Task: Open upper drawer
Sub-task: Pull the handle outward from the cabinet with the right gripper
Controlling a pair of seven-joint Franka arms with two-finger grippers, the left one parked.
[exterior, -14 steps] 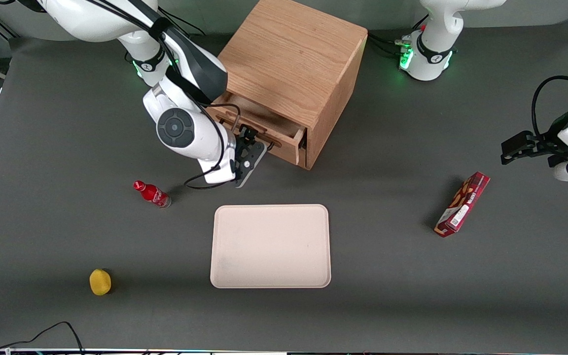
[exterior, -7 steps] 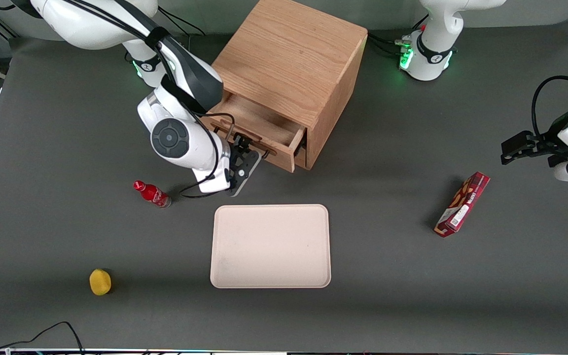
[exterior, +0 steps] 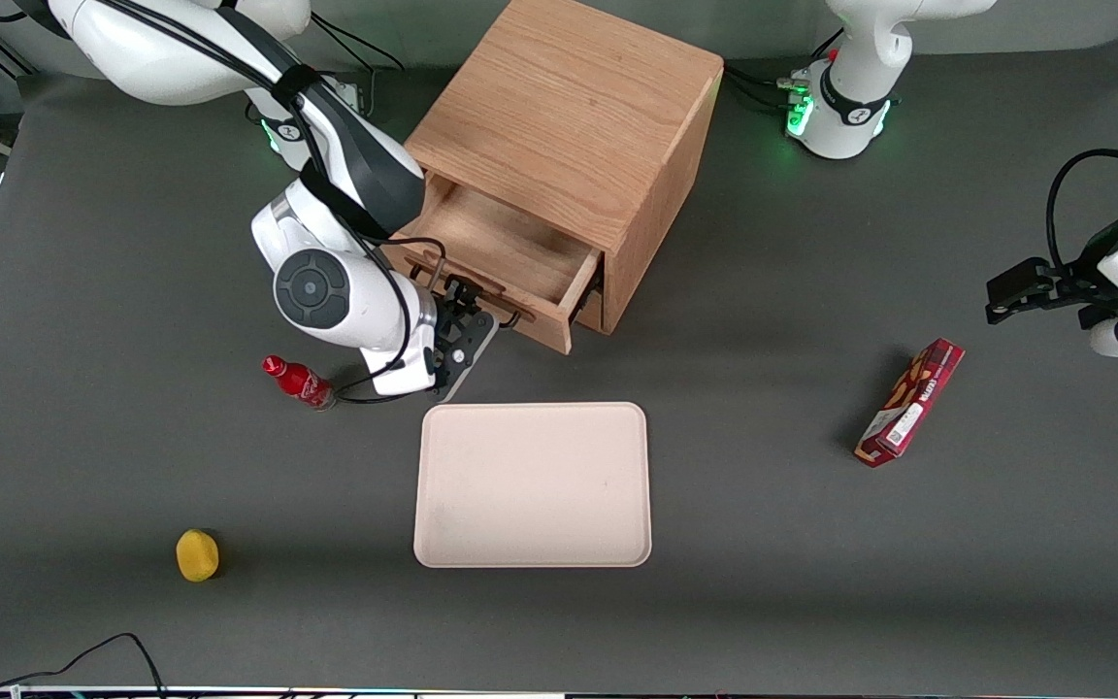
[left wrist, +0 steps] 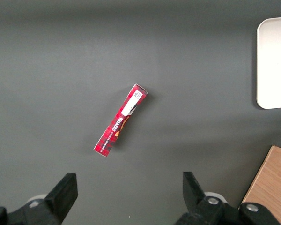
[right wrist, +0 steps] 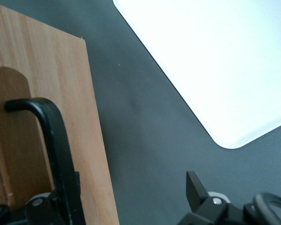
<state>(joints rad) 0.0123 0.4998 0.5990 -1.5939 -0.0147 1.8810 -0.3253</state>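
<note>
The upper drawer [exterior: 506,243] of the oak cabinet [exterior: 569,126] stands partly pulled out, and its bare wooden inside shows. My right gripper [exterior: 462,325] is at the drawer's front, nearer to the front camera than the cabinet. In the right wrist view the gripper [right wrist: 131,192] is open. One finger [right wrist: 68,192] sits against the black bar handle [right wrist: 56,140] on the light-oak drawer front [right wrist: 47,84], and the other fingertip [right wrist: 195,185] hangs over the grey table. Nothing is pinched between them.
A cream tray [exterior: 532,483] lies just in front of the drawer, close to the gripper. A small red bottle [exterior: 299,382] lies beside the arm's wrist. A yellow lemon [exterior: 197,554] sits nearer the camera. A red box [exterior: 910,402] lies toward the parked arm's end.
The drawer has slid farther out of the cabinet, toward the front camera. My gripper and wrist have moved the same way with the handle, closer to the red bottle.
</note>
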